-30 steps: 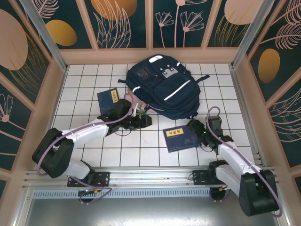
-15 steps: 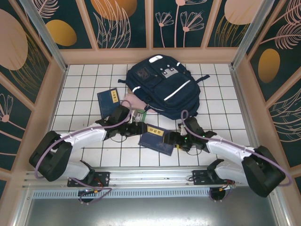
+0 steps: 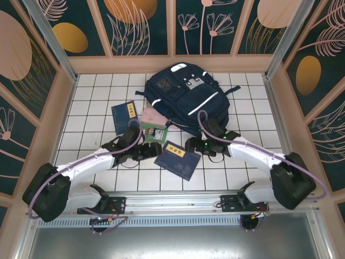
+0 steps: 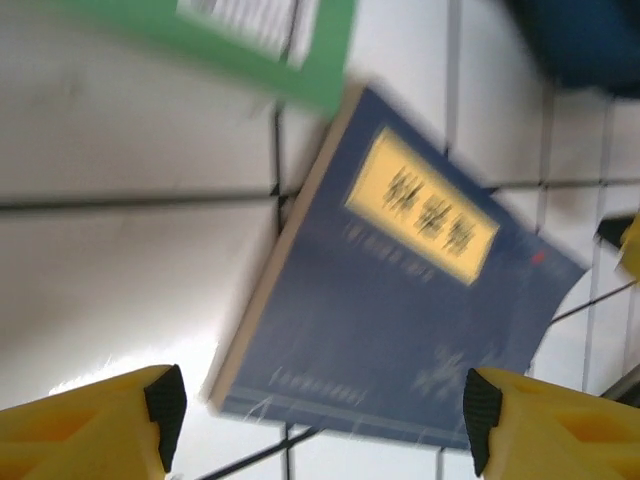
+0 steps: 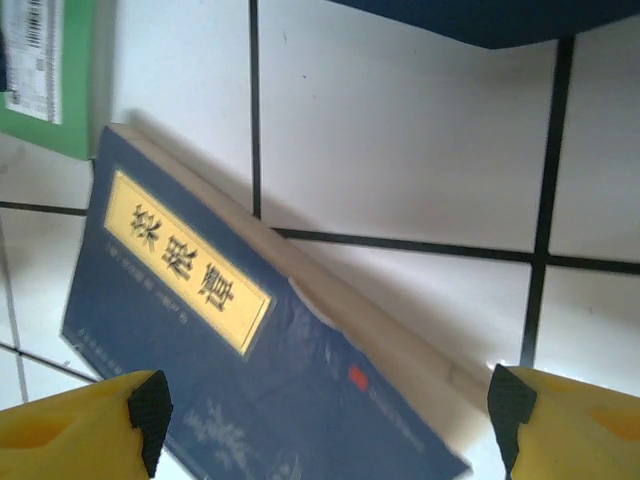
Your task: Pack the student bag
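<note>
At 12 o'clock on the white tiled table (image 3: pixel 91 108), we locate the student bag (image 3: pixel 188 102) lying flat with its striped front face up. Its dark blue edge also shows at 1 o'clock in the left wrist view (image 4: pixel 590 40) and at 12 o'clock in the right wrist view (image 5: pixel 480 20).

At 6 o'clock from the bag lies a blue book with a yellow label (image 3: pixel 178 160), cover up on the tiles (image 4: pixel 400 300) (image 5: pixel 220 340). A green item (image 3: pixel 159 133) sits just beside it at 11 o'clock, a pink item (image 3: pixel 152 116) lies against the bag's left edge, and a second blue book (image 3: pixel 125 116) lies at 9 o'clock from the pink item.

We find the left gripper (image 3: pixel 148 151) at 9 o'clock of the labelled book, released: its yellow fingers stand wide apart (image 4: pixel 320 410), gripping nothing. The right gripper (image 3: pixel 193 145) sits at 1 o'clock of the same book, likewise released, jaws spread above the cover (image 5: pixel 325 410).
</note>
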### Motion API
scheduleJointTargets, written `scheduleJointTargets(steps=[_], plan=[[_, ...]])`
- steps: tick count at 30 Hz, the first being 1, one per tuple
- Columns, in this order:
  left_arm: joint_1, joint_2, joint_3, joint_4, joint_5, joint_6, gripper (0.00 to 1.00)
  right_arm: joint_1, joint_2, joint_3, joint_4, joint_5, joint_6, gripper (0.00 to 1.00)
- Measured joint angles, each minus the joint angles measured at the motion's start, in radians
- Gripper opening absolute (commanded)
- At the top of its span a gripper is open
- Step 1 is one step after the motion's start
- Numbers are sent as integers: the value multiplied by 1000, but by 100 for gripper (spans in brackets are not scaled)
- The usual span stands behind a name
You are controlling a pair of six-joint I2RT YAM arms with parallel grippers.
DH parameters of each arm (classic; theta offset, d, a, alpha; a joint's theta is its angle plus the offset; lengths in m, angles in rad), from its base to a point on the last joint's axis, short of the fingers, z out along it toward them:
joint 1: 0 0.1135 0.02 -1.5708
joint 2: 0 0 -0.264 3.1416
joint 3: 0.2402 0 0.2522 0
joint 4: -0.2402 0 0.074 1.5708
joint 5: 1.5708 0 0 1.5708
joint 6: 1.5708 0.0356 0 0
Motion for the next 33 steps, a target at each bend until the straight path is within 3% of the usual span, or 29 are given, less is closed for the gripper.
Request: scheduleJointTargets(steps=[6,15,24,33], plan=[[0,-56,-146,74,90,-77,75,-1,139,11,16,-34,-29,80],[0,-2,-185,244,174,-147,75,51,144,6,52,-117,-39,76],[12,46,-156,236,203,-164,74,104,126,-59,168,-221,-5,75],[12,60,-140,212,200,-161,74,104,126,-91,261,-358,91,58]])
